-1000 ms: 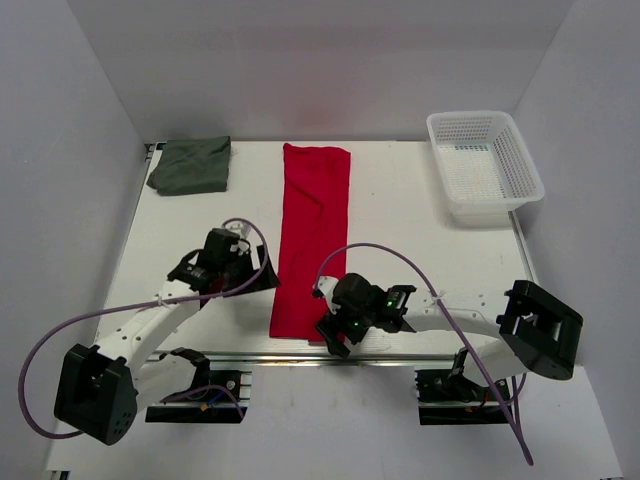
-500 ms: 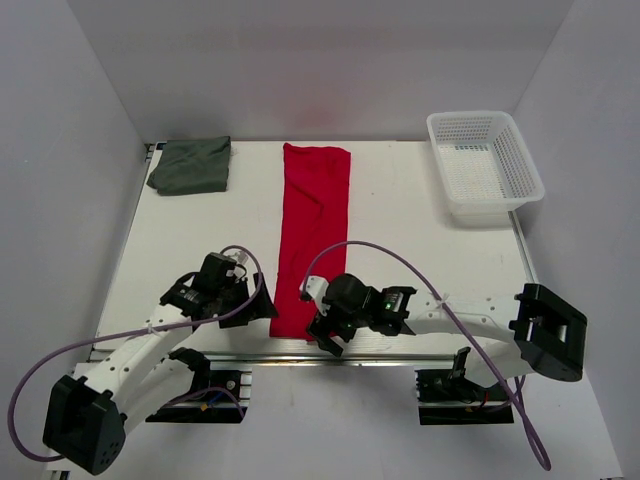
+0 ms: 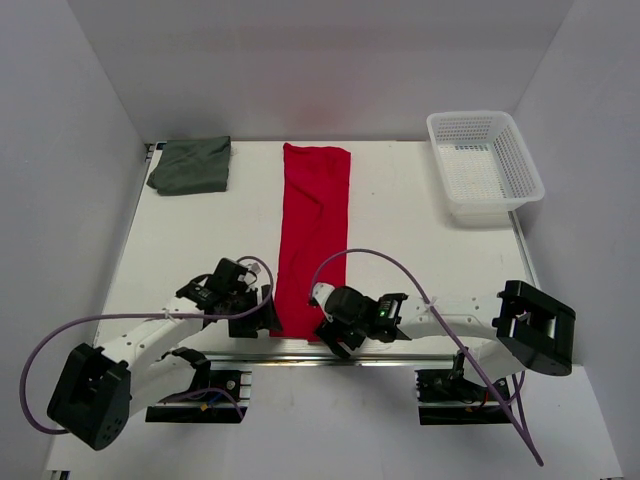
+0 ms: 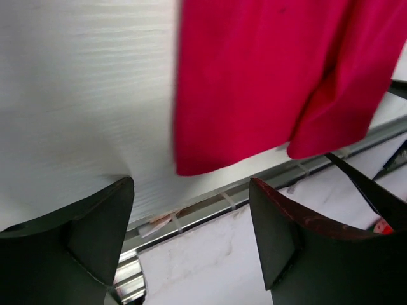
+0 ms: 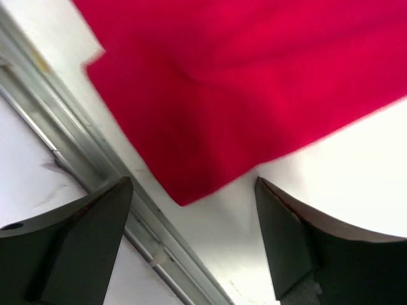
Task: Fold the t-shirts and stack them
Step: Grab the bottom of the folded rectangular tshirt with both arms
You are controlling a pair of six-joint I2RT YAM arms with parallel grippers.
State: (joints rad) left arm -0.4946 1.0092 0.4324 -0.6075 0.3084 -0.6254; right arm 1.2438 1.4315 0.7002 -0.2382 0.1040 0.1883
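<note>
The red t-shirt (image 3: 312, 235) lies flat as a long narrow strip from the table's far edge to its near edge. The dark grey-green t-shirt (image 3: 192, 165) sits folded at the far left corner. My left gripper (image 3: 268, 318) is at the red shirt's near left corner. In the left wrist view it (image 4: 191, 190) is open, with the red cloth (image 4: 267, 82) just beyond the fingertips. My right gripper (image 3: 332, 336) is at the near right corner. In the right wrist view it (image 5: 194, 190) is open, and the red corner (image 5: 184, 190) pokes between the fingers.
A white mesh basket (image 3: 485, 165) stands at the far right of the white table (image 3: 430, 250). A metal rail (image 5: 76, 159) runs along the near edge right under both grippers, also seen as rail (image 4: 216, 200). Purple cables loop over both arms.
My left gripper has moved toward the near edge up to the shirt's near left corner. My right gripper has shifted only slightly at the near right corner. The shirts have not moved.
</note>
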